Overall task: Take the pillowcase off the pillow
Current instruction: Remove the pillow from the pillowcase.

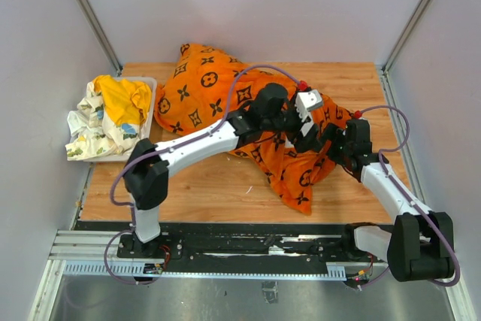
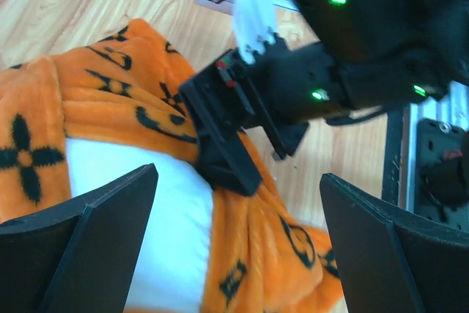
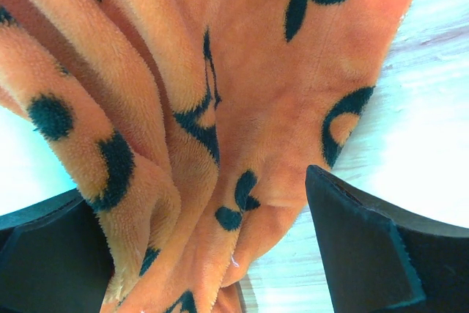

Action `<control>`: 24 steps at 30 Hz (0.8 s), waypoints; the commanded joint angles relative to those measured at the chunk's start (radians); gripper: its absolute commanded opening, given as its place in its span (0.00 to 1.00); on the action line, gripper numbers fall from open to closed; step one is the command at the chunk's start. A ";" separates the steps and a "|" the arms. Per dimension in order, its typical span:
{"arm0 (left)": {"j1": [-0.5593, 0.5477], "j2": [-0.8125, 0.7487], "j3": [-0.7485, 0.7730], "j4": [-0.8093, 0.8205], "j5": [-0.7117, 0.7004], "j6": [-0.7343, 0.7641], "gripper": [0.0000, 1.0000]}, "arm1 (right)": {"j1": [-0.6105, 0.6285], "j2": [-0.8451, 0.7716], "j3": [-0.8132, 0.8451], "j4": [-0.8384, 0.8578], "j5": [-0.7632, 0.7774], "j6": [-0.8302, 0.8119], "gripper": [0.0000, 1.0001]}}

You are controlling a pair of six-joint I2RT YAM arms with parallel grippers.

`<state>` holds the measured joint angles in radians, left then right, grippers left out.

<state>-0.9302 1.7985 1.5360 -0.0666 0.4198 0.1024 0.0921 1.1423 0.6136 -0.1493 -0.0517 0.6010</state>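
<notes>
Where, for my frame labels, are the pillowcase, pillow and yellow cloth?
pillowcase [image 1: 203, 99], top view, its plump left part.
pillow [image 2: 176, 240], left wrist view, white patch bared between orange folds.
yellow cloth [image 1: 124, 99], top view, its middle.

A: What colour is the pillowcase?
B: Bright orange, printed with black four-petal flowers, circles and monogram letters.
A: And at the left gripper?
B: Its fingers are matte black. Between them the pillow shows plain white, framed by the orange print.
A: The right gripper?
B: Black fingers too. Between them there is only orange plush with black motifs. Past the right-hand finger the table is pale wood grain.
A: Anything far from the fingers?
B: A plain yellow cloth and a white floral-print cloth.
</notes>
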 commanded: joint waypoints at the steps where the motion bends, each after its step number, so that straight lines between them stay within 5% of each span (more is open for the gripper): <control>1: 0.004 0.123 0.107 -0.003 -0.069 -0.104 0.97 | 0.020 -0.018 0.009 -0.030 0.026 -0.019 0.98; 6: 0.004 0.172 0.062 0.046 -0.095 -0.139 0.97 | 0.018 -0.025 0.001 -0.037 0.047 -0.032 0.98; 12: 0.005 0.196 -0.013 0.013 -0.479 -0.150 0.97 | 0.013 -0.030 -0.016 -0.030 0.053 -0.041 0.98; 24: 0.023 0.322 0.019 -0.135 -0.949 -0.101 0.99 | 0.014 -0.046 -0.025 -0.050 0.048 -0.020 0.98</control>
<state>-0.9928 2.0029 1.5677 -0.0456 -0.0769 -0.0757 0.0910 1.1484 0.5953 -0.1226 0.0479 0.5861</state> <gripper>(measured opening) 0.991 0.984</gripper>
